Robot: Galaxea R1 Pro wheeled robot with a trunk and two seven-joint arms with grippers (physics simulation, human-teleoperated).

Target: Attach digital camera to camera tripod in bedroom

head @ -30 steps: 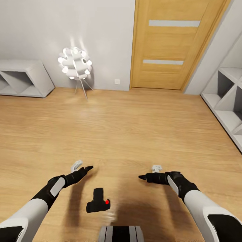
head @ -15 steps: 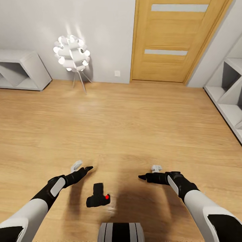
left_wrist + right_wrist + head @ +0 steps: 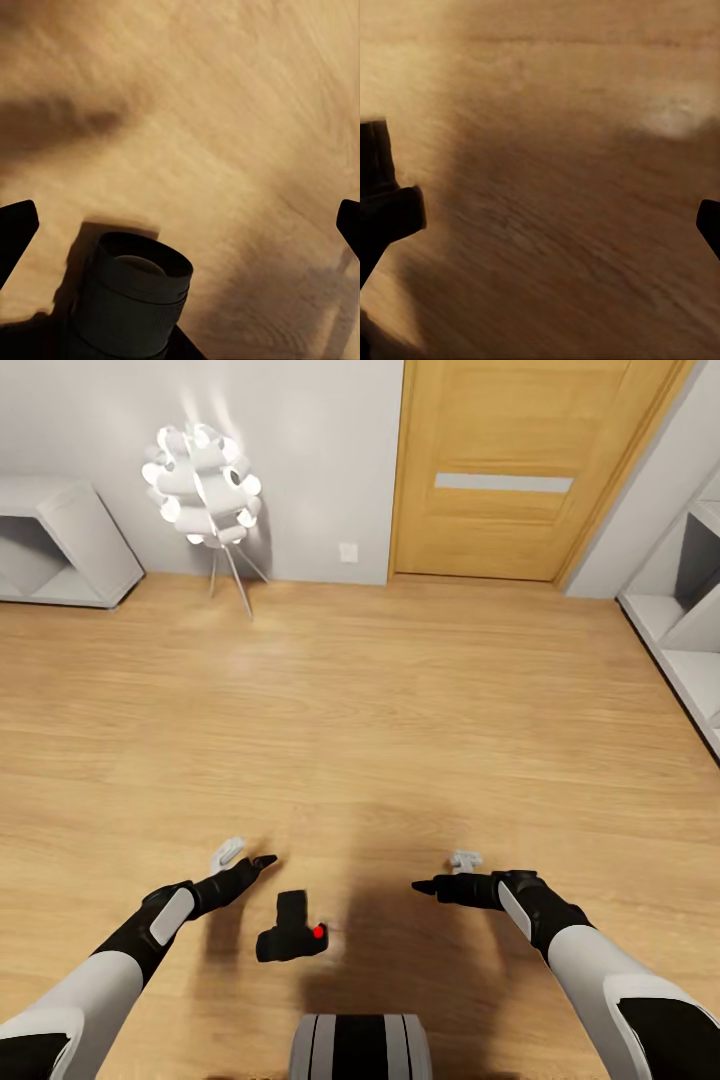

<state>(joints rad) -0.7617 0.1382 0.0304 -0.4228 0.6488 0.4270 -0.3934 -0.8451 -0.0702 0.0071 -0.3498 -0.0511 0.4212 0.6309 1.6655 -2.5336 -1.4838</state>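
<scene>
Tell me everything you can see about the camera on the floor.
The camera is a small black boxy body with a red dot on top and a stubby ribbed lens barrel, which also shows in the left wrist view. It looks like matte plastic. It lies on the wood floor between the two arms, nearer the left claw; nothing grips it, and it casts a shadow.

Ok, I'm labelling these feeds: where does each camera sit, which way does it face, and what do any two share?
Head view: on the head, facing forward and down at the floor, door, digital camera; both arms, left hand, right hand.
Left wrist view: along open fingers at the camera's lens.
Right wrist view: along open fingers at floor.
Shared: head and left wrist views show the camera.
</scene>
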